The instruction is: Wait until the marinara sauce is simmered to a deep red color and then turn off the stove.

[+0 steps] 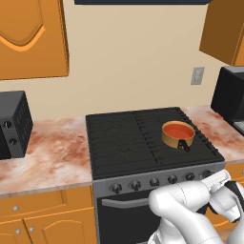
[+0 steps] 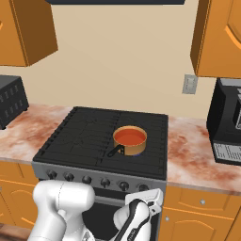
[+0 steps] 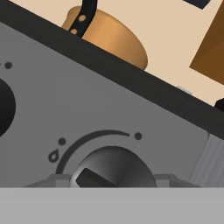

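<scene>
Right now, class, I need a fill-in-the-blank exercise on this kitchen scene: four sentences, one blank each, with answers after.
1. The saucepan sits on the ____ grates of the stove.
2. The marinara sauce looks orange-____.
3. The saucepan's handle is coloured ____.
4. In the hand view, the gripper faces a black ____ on the grey front panel.

Answers: dark; red; black; knob

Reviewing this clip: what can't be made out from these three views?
- Knob: lower half cut off at the hand view's bottom edge.
- Marinara sauce: hidden in the hand view by the saucepan wall.
- Knob markings: too small in both base views.
</scene>
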You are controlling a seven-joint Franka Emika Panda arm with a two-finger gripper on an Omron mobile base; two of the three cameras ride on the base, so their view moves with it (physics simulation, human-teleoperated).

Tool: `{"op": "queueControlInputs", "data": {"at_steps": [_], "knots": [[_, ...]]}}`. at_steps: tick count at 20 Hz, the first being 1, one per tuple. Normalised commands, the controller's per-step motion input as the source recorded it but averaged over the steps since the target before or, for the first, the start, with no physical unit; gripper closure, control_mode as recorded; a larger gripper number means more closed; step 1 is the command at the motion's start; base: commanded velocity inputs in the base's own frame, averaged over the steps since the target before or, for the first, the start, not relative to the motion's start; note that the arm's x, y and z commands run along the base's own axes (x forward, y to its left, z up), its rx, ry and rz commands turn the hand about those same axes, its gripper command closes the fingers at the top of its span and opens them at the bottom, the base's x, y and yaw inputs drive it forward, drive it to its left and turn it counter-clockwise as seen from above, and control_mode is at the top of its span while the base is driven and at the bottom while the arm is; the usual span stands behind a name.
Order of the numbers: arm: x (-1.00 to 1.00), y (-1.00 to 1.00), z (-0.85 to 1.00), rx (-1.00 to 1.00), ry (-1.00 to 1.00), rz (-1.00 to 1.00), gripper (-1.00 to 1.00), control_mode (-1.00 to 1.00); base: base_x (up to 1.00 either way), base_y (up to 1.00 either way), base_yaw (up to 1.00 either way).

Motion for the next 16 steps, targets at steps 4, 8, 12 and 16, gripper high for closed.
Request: {"op": "queueControlInputs", "data": {"at_steps": [4,8,12,16], "knots": [[0.00,0.00,0.00,0.00,0.00,0.00,1.00,-1.00,0.00,0.00,0.00],[0.00,0.00,0.00,0.00,0.00,0.00,1.00,-1.00,0.00,0.00,0.00],[0.00,0.00,0.00,0.00,0.00,0.00,1.00,-1.00,0.00,0.00,0.00],[0.00,0.00,0.00,0.00,0.00,0.00,1.00,-1.00,0.00,0.00,0.00]]}}
